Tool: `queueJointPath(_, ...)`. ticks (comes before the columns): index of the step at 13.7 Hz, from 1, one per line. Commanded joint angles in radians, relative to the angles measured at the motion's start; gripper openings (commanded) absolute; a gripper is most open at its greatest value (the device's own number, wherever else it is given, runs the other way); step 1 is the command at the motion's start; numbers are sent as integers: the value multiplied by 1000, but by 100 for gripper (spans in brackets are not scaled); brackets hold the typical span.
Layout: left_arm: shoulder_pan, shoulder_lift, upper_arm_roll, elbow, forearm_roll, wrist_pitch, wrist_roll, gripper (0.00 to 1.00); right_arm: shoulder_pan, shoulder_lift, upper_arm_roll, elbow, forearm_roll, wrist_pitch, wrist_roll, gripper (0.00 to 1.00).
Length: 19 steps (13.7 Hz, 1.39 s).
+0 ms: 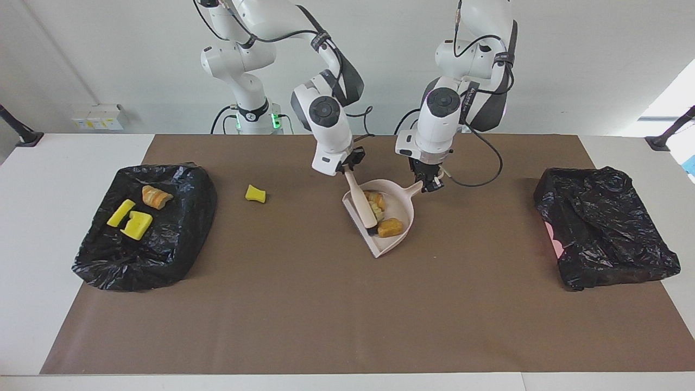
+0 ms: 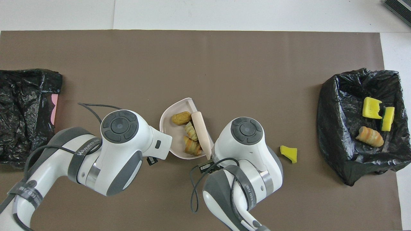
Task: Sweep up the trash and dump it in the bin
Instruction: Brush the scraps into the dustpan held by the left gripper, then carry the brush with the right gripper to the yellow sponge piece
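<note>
Right now both arms are working at the middle of the bench (image 1: 326, 326). The left claw (image 1: 431, 184) is clamped on the handle of the pale pink dustpan (image 1: 404, 209), which sits flat on the brown mat (image 2: 205, 64). The right claw (image 1: 350, 165) is gripping the top of the beige brush (image 1: 361, 203), and the brush leans down into the pan with its black bristles at the pan's open lip.

Three pieces of trash are inside the dustpan, touching the brush: an orange-brown lump (image 1: 390, 227) at one end, a pale striped piece (image 2: 191, 131) in the middle, and a tan bread-like piece (image 2: 191, 147) at the other end.

One yellow chunk (image 1: 255, 194) lies alone on the mat, well apart from the pan, toward the right arm's end and near the black-lined bin (image 1: 179, 255) there. That bin holds three more pieces: two bright yellow chunks (image 2: 371, 108) side by side and a striped orange piece (image 1: 156, 196).

A second black bag (image 1: 602, 228) sits at the left arm's end of the bench, with a bit of pink showing at its edge.
</note>
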Motion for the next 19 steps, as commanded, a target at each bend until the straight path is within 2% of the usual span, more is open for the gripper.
queueJointPath(1, -18, -13, 11, -17, 9, 28, -25, 0, -19, -35, 4, 29, 40, -39, 21, 0)
queueJointPath(5, -18, -11, 11, -17, 9, 53, -25, 0, -115, -115, -10, 29, -5, -223, 34, 0)
queueJointPath(8, -18, -11, 11, -17, 9, 55, -25, 0, -201, -140, -9, 29, -163, -304, 109, 0)
queueJointPath(10, -18, -10, 11, -17, 9, 55, -25, 0, -257, -157, -9, 5, -207, -338, 151, 0)
queueJointPath(12, -18, -11, 11, -17, 9, 49, -1, 0, -301, -204, -7, -75, -263, -335, 257, 0)
queueJointPath(15, -18, -11, 11, -18, 9, 48, 16, 0, -306, -279, -7, -173, -332, -337, 415, 0)
queueJointPath(17, -18, -11, 11, -18, 9, 48, 15, 0, -332, -360, -5, -241, -337, -349, 437, 0)
queueJointPath(19, -18, -11, 11, -18, 9, 48, 12, 0, -326, -477, 1, -382, -337, -324, 487, 0)
